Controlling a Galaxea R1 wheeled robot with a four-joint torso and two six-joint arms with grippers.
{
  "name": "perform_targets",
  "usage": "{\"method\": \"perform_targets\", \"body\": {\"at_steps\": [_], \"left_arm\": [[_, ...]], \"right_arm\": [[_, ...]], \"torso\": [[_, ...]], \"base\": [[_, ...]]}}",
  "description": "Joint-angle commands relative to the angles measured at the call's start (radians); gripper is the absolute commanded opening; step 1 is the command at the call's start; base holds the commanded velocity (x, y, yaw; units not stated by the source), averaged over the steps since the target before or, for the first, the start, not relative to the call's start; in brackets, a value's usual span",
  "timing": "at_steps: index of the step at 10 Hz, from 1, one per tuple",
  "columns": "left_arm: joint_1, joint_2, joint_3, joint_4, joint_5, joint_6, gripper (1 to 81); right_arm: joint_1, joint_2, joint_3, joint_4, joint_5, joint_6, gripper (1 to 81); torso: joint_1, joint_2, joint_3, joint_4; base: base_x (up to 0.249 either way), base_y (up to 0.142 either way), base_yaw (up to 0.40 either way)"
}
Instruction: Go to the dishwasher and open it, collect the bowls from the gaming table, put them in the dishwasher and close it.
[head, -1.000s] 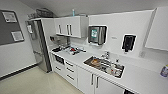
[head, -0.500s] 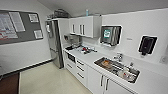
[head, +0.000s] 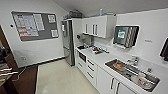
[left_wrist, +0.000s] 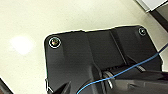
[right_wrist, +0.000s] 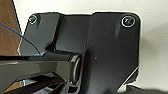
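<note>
I face a kitchen corner in the head view. A white counter (head: 100, 58) runs along the right wall over white drawers and cabinet doors. A small dark-fronted appliance (head: 82, 57) sits under the counter beside the fridge; I cannot tell whether it is the dishwasher. The bowls are out of view, and the edge of the gaming table shows at the left. Something orange (head: 118, 65) lies in the steel sink (head: 130, 72). Each wrist view shows the robot's dark plate over the floor.
A tall steel fridge (head: 67, 42) stands in the far corner, with white wall cabinets (head: 98, 26) to its right. A notice board (head: 35, 25) hangs on the left wall. Pale floor (head: 60, 77) lies ahead. A brown table edge (head: 5, 77) is at the left.
The whole head view has swung: the camera turned left. The sink slid toward the right edge, and the fridge and notice board came further into view.
</note>
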Motion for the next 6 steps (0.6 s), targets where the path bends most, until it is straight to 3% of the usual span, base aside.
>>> {"method": "perform_targets", "body": {"at_steps": [1,6], "left_arm": [[-0.050,-0.005,-0.003,0.003,0.042,0.004,81.1],[-0.051,-0.005,-0.001,0.000,0.042,0.004,81.1]], "right_arm": [[0.041,-0.004,0.000,-0.009,-0.047,-0.004,81.1],[0.043,0.001,0.003,-0.014,-0.047,-0.009,81.1]], "torso": [[0.000,0.000,0.000,0.000],[0.000,0.000,0.000,0.000]], "base": [[0.000,0.000,0.367],[0.000,0.000,0.367]]}}
